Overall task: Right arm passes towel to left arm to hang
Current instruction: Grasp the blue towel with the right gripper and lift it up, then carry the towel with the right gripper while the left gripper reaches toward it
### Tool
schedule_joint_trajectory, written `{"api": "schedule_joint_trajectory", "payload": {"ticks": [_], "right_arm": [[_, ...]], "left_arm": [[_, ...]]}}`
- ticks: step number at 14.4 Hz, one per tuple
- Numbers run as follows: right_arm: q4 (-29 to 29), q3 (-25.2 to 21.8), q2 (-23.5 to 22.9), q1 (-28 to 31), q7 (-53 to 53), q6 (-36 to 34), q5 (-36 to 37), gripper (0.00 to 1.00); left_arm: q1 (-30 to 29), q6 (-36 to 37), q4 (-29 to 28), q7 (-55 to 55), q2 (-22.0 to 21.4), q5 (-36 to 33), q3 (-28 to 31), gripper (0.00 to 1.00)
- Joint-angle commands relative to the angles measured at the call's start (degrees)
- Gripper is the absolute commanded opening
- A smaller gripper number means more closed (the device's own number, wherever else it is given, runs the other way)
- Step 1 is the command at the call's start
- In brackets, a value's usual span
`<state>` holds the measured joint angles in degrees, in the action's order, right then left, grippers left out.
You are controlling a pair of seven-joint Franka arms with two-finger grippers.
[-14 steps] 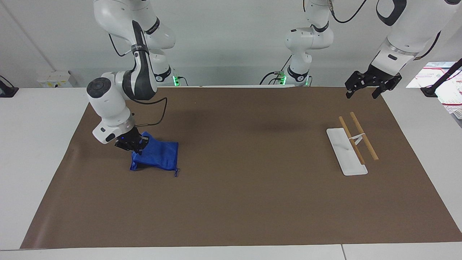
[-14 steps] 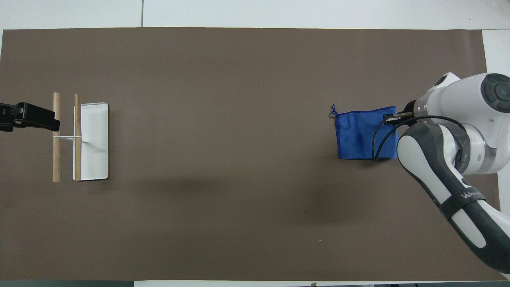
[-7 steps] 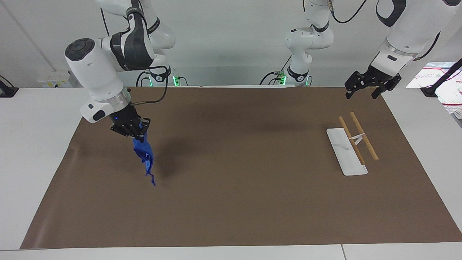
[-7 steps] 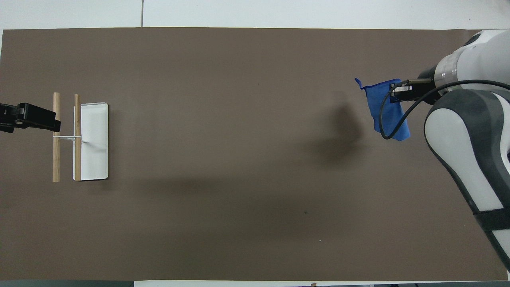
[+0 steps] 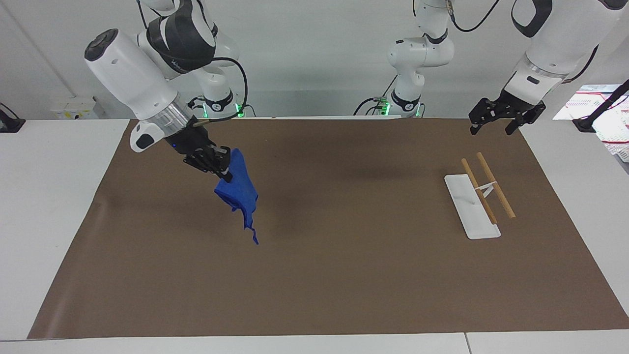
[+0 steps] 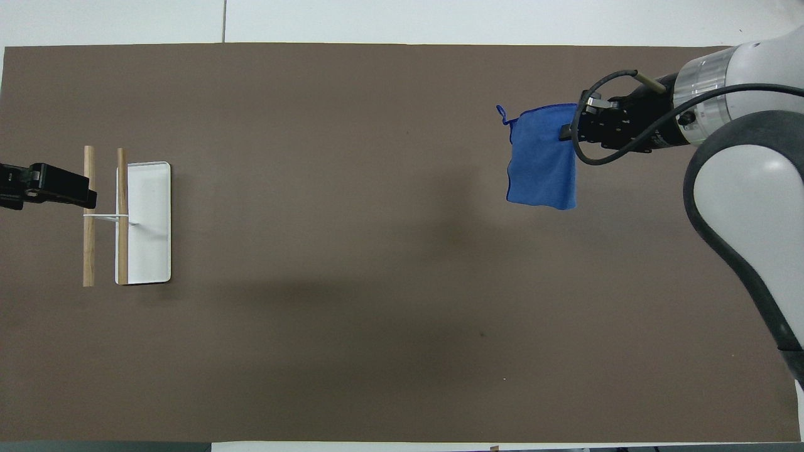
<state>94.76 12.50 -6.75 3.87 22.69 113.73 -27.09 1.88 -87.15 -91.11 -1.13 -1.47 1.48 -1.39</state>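
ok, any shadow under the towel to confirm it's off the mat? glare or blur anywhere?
Facing view: the towel hangs from the right gripper, with a soft dark patch on the mat beside it. Overhead view: a diffuse shadow lies apart from the towel, so it is airborne. No glare or motion blur in either view.

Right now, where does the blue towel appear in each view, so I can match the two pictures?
Facing view: the towel hangs from the right tool, above the brown mat, at that picture's upper left.
Overhead view: the towel appears at upper right, above the mat.
Shared landmark: the white rack at the left arm's end.
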Motion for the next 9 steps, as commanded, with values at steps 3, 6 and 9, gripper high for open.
{"api": "schedule_joint_trajectory", "payload": {"ticks": [3,6,9], "right_arm": [[-0.4,0.7,-1.6,-5.1,16.8,8.6,-6.7,0.00],[0.8,0.7,-1.5,-8.2,27.3,14.4,-13.5,0.00],[2.3,0.7,-1.4,-11.2,33.0,23.0,-21.9,0.00]], "left_arm": [[-0.2,-2.1,-2.1,6.7,-1.4,2.6,-0.1,1.00],[0.2,-3.4,-3.5,10.2,-1.8,4.3,-0.2,1.00],[0.3,-4.6,-6.0,12.5,-2.4,8.7,-0.2,1.00]]}}
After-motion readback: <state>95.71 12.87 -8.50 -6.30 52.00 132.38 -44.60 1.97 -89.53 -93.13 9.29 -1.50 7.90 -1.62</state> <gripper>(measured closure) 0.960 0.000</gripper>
